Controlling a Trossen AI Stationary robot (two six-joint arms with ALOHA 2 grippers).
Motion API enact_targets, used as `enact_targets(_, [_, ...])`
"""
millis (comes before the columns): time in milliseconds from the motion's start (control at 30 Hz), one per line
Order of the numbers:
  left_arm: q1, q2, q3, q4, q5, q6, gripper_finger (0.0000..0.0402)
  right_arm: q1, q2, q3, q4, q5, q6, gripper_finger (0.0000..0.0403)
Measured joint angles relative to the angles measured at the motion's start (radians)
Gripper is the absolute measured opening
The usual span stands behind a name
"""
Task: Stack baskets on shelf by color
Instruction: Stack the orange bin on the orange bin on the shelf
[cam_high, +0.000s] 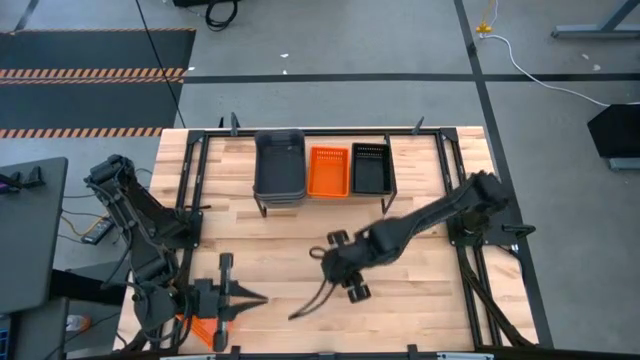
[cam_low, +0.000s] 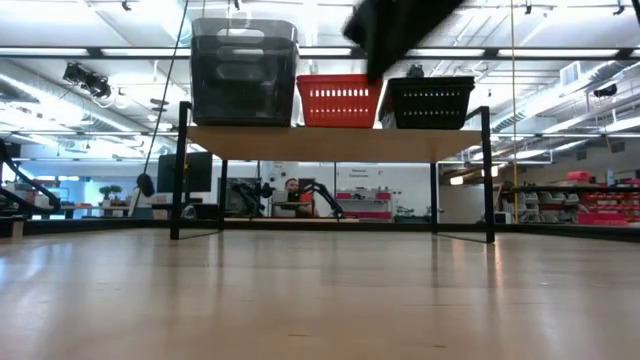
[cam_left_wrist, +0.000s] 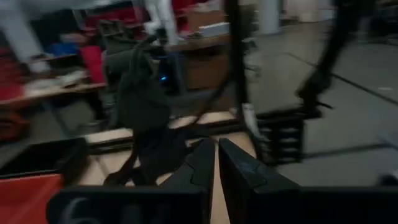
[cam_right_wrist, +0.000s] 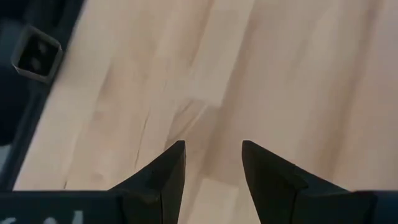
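Note:
The shelf (cam_high: 320, 196) stands at the table's far middle on thin black legs. On its plank (cam_low: 330, 143) rest a tall stack of grey baskets (cam_low: 243, 75), orange mesh (cam_low: 338, 102) in the middle and black mesh (cam_low: 428, 103) to the right. My right gripper (cam_high: 336, 270) hangs open over bare wood at the table's centre, nothing between its fingers (cam_right_wrist: 213, 180). My left gripper (cam_high: 255, 297) points level toward the table's right from the near left corner, shut and empty (cam_left_wrist: 216, 163). An orange basket (cam_high: 205, 331) lies under that arm, mostly hidden.
A black metal frame (cam_high: 195, 175) runs along the table's left, right and far sides. Both arm bases stand at the side edges. Bare wooden tabletop (cam_high: 290, 240) lies between the shelf and the grippers. Beyond the table is a workshop room.

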Motion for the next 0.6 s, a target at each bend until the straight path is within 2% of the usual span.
enact_targets(67, [0.0, 0.0, 0.0, -0.063, 0.027, -0.09, 0.0028, 0.02, 0.034, -0.02, 0.0, 0.001, 0.039, 0.0165])
enact_targets(167, [0.001, 0.0, 0.0, -0.259, 0.061, -0.348, 0.0028, 0.05, 0.069, -0.051, 0.007, 0.011, 0.12, 0.0165])
enact_targets(333, [0.001, 0.028, 0.0, -0.498, 0.278, -0.783, 0.0027, 0.112, 0.074, -0.12, 0.021, 0.112, 0.205, 0.0165])
enact_targets(600, [0.001, 0.167, -0.001, -0.644, 0.55, -1.217, 0.0027, 0.2, 0.065, -0.23, 0.0, 0.286, 0.374, 0.0164])
